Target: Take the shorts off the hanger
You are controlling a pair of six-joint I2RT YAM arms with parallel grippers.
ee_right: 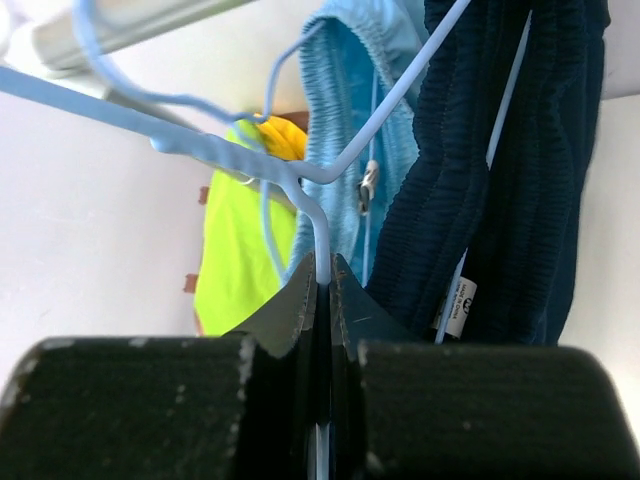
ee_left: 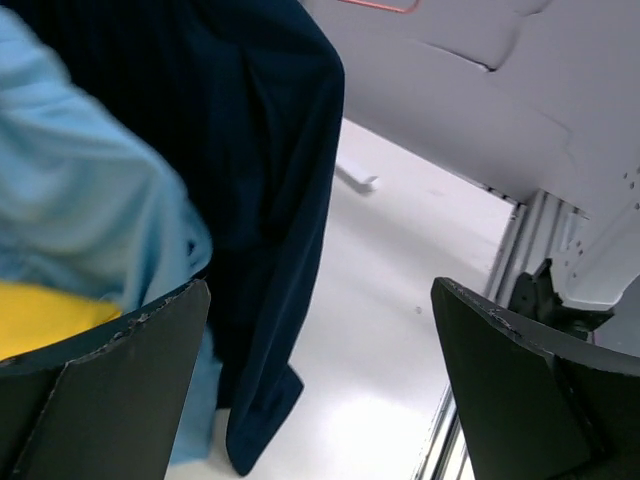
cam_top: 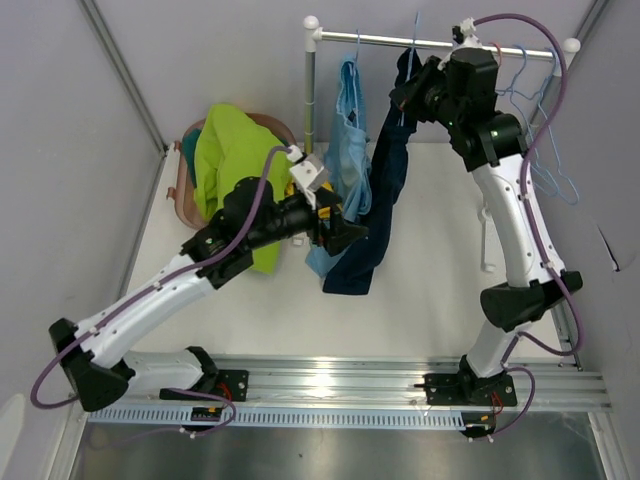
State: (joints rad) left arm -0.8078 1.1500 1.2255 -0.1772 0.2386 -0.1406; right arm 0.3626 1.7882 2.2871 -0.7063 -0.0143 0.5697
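Right gripper [ee_right: 322, 290]: jaws pinched flat on the thin blue wire of a hanger [ee_right: 215, 150], up at the rail [cam_top: 440, 42]. Navy shorts [ee_right: 510, 170] hang just right of the pinch, apparently on this hanger. Their long axis is vertical, hem hanging free above the desk [cam_top: 440, 270]. Light blue shorts [cam_top: 350, 140] hang beside them. Left gripper [ee_left: 320, 330]: jaws wide, holding nothing, low by the navy hem, cloth just ahead and off-centre of the gap. Left arm is nearer the hem and best placed to take the cloth and draw it down.
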